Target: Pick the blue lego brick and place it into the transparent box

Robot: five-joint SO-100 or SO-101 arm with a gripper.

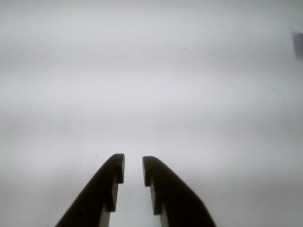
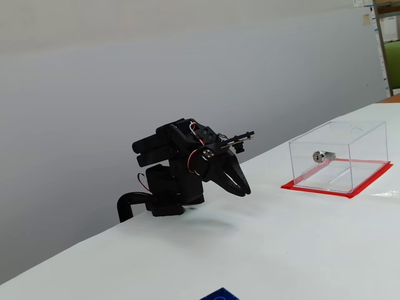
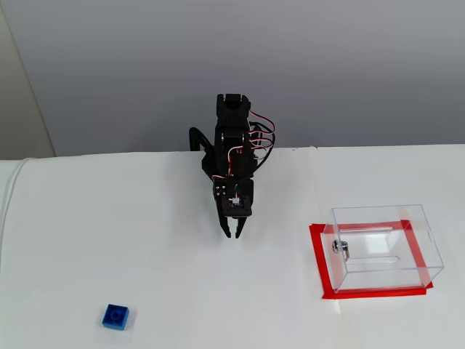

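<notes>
From my remote seat I see the black gripper (image 3: 233, 234) at the centre of a fixed view, pointing down at the white table (image 3: 160, 262), its jaws slightly parted with nothing between them. The blue lego brick (image 3: 115, 317) lies far off in the lower left of that frame, untouched. The transparent box (image 3: 385, 246) stands on its red base sheet (image 3: 320, 262) at the right, well apart from both. I judge the main risk is aim: the wrist view shows only the brick's edge at the upper right, so I could descend off-target and nudge the small brick aside.
</notes>
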